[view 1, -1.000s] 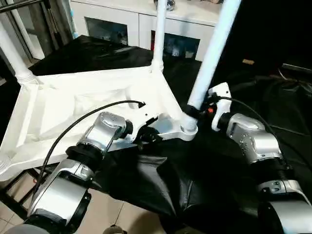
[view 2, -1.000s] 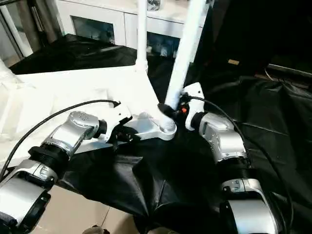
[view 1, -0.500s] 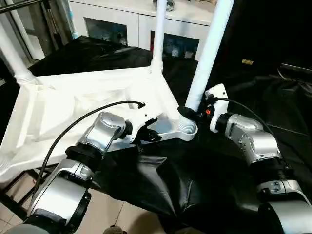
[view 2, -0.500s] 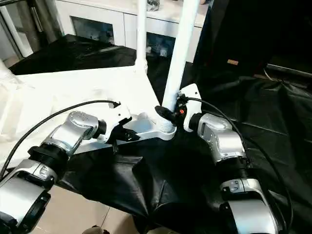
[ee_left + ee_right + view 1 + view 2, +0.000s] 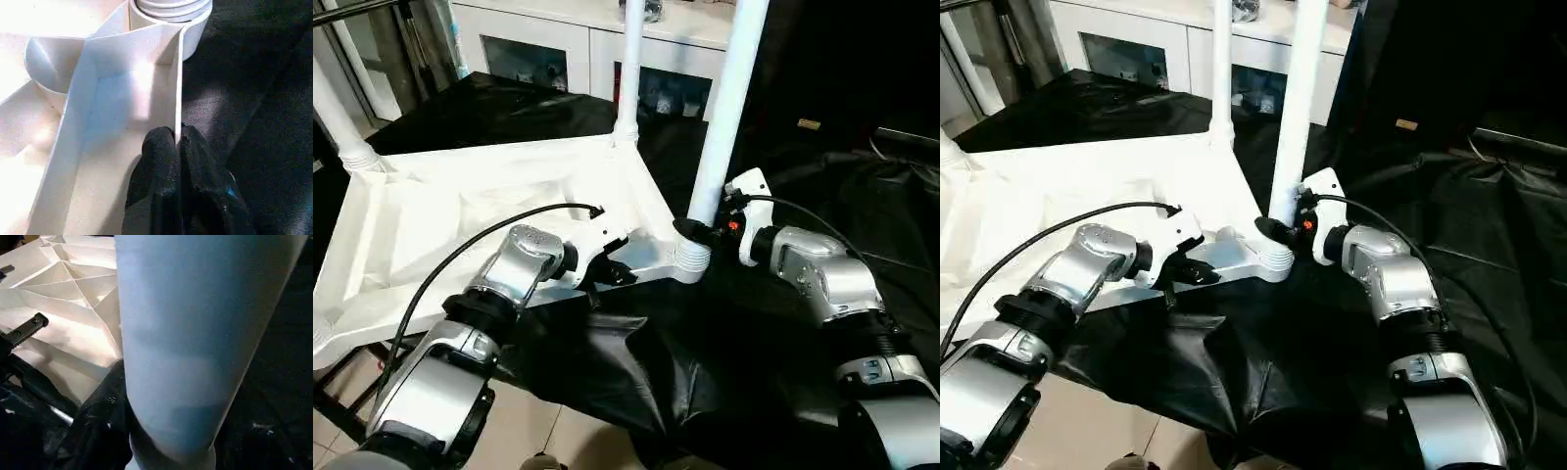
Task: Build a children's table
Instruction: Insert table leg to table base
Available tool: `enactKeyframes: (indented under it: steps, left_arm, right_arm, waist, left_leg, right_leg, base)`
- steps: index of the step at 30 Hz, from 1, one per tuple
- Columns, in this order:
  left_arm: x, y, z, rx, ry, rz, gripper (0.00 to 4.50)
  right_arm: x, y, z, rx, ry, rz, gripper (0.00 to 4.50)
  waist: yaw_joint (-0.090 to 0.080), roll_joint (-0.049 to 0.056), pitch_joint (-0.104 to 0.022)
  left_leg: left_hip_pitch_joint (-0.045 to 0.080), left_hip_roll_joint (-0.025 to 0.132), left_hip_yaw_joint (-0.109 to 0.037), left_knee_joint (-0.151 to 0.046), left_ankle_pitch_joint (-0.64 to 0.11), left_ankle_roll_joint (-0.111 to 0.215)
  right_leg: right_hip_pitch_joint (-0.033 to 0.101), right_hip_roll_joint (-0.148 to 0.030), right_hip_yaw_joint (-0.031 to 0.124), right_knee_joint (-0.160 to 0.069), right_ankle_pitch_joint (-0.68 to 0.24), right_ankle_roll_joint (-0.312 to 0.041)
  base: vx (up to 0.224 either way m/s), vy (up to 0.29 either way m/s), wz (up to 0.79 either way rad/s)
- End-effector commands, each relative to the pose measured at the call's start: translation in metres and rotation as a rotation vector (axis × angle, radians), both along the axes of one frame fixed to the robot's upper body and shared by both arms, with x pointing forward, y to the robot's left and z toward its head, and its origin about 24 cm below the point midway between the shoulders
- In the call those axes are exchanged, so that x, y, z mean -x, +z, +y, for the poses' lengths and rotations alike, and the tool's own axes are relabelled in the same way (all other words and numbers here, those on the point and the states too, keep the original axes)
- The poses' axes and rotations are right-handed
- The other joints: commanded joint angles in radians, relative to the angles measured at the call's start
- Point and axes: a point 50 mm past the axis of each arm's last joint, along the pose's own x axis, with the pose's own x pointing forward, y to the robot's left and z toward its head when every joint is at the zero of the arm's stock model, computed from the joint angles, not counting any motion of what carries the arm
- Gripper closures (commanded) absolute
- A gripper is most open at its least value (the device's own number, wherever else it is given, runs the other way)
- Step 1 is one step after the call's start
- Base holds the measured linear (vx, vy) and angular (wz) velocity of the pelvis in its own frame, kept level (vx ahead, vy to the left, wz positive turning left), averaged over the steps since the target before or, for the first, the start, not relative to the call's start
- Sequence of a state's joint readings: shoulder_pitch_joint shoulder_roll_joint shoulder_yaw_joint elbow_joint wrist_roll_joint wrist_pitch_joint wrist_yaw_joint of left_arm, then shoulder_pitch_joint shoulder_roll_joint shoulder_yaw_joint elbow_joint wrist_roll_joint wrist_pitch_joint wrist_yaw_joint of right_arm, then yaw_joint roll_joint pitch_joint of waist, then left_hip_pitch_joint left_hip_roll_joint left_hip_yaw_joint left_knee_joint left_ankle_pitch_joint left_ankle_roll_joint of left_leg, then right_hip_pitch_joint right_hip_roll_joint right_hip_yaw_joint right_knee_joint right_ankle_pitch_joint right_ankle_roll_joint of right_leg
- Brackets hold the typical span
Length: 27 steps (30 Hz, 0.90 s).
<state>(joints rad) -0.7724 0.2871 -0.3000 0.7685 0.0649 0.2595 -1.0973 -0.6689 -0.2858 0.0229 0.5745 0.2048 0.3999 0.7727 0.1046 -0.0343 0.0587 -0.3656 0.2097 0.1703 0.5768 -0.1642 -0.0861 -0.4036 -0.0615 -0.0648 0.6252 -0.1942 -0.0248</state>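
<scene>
Nearest the camera, two silver forearms reach forward over black sheeting (image 5: 636, 372) on the table. The left fingers (image 5: 607, 275) are clenched on the thin near rim of the upturned tabletop (image 5: 460, 230); the left wrist view shows what the head views cannot, both black fingertips (image 5: 159, 152) pinching that upright rim wall just short of the ribbed corner socket (image 5: 171, 10). At about 3 o'clock from them, the right fingers (image 5: 695, 231) are grasping the base of a leg (image 5: 722, 117) that stands nearly upright in that near corner socket (image 5: 691, 258). The right wrist view brings the leg's tube (image 5: 195, 333) close, with one black finger (image 5: 105, 421) pressed against its side and the tabletop's ribbed underside beyond. Both forearms angle inward, wrists bent toward the corner. Farther back, at 12 o'clock, a second leg (image 5: 630, 69) rises from the far corner, a third (image 5: 337, 117) at 10 o'clock, and a white glass-door cabinet (image 5: 597, 49) stands behind.
</scene>
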Motion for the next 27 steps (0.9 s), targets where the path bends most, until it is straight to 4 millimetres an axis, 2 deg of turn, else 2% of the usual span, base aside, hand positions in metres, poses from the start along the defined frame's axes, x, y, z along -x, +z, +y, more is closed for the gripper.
enactKeyframes:
  steps: [1, 7, 12, 15, 16, 17, 18, 19, 20, 21, 23, 27]
  left_arm:
    - [0.005, 0.000, 0.001, 0.083, -0.021, 0.034, 4.50]
    - [0.006, 0.000, 0.002, 0.105, -0.009, 0.044, 4.50]
    - [0.000, 0.001, 0.005, 0.104, 0.069, 0.016, 4.50]
    - [-0.004, 0.003, 0.006, 0.110, 0.111, -0.001, 4.50]
    - [-0.005, 0.004, 0.007, 0.108, 0.123, -0.007, 4.50]
    - [-0.007, 0.004, 0.008, 0.106, 0.135, -0.014, 4.50]
    - [-0.007, 0.004, 0.008, 0.106, 0.135, -0.014, 4.50]
    - [-0.007, 0.005, 0.008, 0.105, 0.140, -0.016, 4.50]
    - [-0.008, 0.005, 0.009, 0.104, 0.144, -0.019, 4.50]
    - [-0.008, 0.005, 0.009, 0.104, 0.146, -0.020, 4.50]
    - [-0.008, 0.005, 0.009, 0.105, 0.149, -0.021, 4.50]
    - [-0.009, 0.004, 0.011, 0.100, 0.157, -0.026, 4.50]
  right_arm:
    - [0.000, -0.010, -0.003, -0.005, -0.030, 0.046, 2.64]
    - [-0.001, -0.013, -0.007, -0.075, -0.084, 0.054, 2.64]
    - [0.009, -0.031, -0.020, -0.128, -0.146, 0.090, 2.64]
    - [0.017, -0.041, -0.025, -0.159, -0.165, 0.099, 2.64]
    - [0.020, -0.044, -0.027, -0.166, -0.171, 0.101, 2.64]
    - [0.025, -0.049, -0.029, -0.183, -0.182, 0.107, 2.64]
    - [0.025, -0.049, -0.029, -0.183, -0.182, 0.107, 2.64]
    - [0.027, -0.053, -0.031, -0.181, -0.197, 0.107, 2.64]
    - [0.029, -0.055, -0.031, -0.180, -0.200, 0.107, 2.64]
    - [0.030, -0.056, -0.032, -0.181, -0.202, 0.107, 2.64]
    - [0.032, -0.059, -0.032, -0.180, -0.211, 0.104, 2.64]
    - [0.036, -0.061, -0.028, -0.168, -0.208, 0.086, 2.64]
  waist:
    - [0.007, 0.001, -0.075]
    - [0.003, 0.001, -0.073]
    - [0.006, 0.002, -0.075]
    - [0.009, 0.008, -0.074]
    - [0.012, 0.007, -0.073]
    - [0.015, 0.013, -0.073]
    - [0.014, 0.010, -0.073]
    - [0.015, 0.014, -0.075]
    - [0.014, 0.010, -0.074]
    - [0.013, 0.014, -0.074]
    - [0.014, 0.014, -0.074]
    - [0.013, 0.018, -0.075]
  left_leg:
    - [0.008, 0.018, 0.001, -0.053, -0.134, 0.025]
    - [0.008, 0.018, 0.001, -0.054, -0.146, 0.020]
    - [0.009, 0.018, 0.001, -0.053, -0.136, 0.027]
    - [0.010, 0.017, 0.001, -0.053, -0.150, 0.028]
    - [0.010, 0.017, 0.001, -0.054, -0.157, 0.028]
    - [0.011, 0.017, 0.000, -0.054, -0.164, 0.027]
    - [0.011, 0.017, 0.001, -0.054, -0.165, 0.028]
    - [0.010, 0.016, -0.001, -0.055, -0.161, 0.028]
    - [0.008, 0.015, 0.000, -0.055, -0.163, 0.030]
    - [0.008, 0.015, -0.001, -0.055, -0.166, 0.030]
    - [0.009, 0.014, -0.001, -0.056, -0.178, 0.030]
    - [0.008, 0.016, -0.003, -0.058, -0.179, 0.026]
  right_leg:
    - [0.066, -0.080, 0.047, -0.067, -0.063, -0.225]
    - [0.065, -0.078, 0.047, -0.069, -0.082, -0.223]
    - [0.066, -0.078, 0.047, -0.067, -0.047, -0.230]
    - [0.066, -0.078, 0.047, -0.072, -0.072, -0.225]
    - [0.064, -0.078, 0.046, -0.074, -0.084, -0.222]
    - [0.064, -0.079, 0.047, -0.074, -0.092, -0.219]
    - [0.064, -0.077, 0.047, -0.076, -0.093, -0.216]
    - [0.066, -0.078, 0.046, -0.073, -0.089, -0.217]
    - [0.066, -0.078, 0.045, -0.076, -0.092, -0.214]
    - [0.066, -0.078, 0.045, -0.076, -0.100, -0.214]
    - [0.064, -0.079, 0.045, -0.082, -0.141, -0.204]
    - [0.064, -0.078, 0.044, -0.082, -0.148, -0.197]
  base:
    - [0.000, 0.000, 0.00]
    - [0.000, 0.000, 0.00]
    - [0.000, 0.000, 0.00]
    - [0.000, 0.000, 0.00]
    - [0.000, 0.000, 0.00]
    - [0.000, 0.000, 0.00]
    - [0.000, 0.000, 0.00]
    - [0.000, 0.000, 0.00]
    - [0.000, 0.000, 0.00]
    - [0.000, 0.000, 0.00]
    - [0.000, 0.000, 0.00]
    - [0.000, 0.000, 0.00]
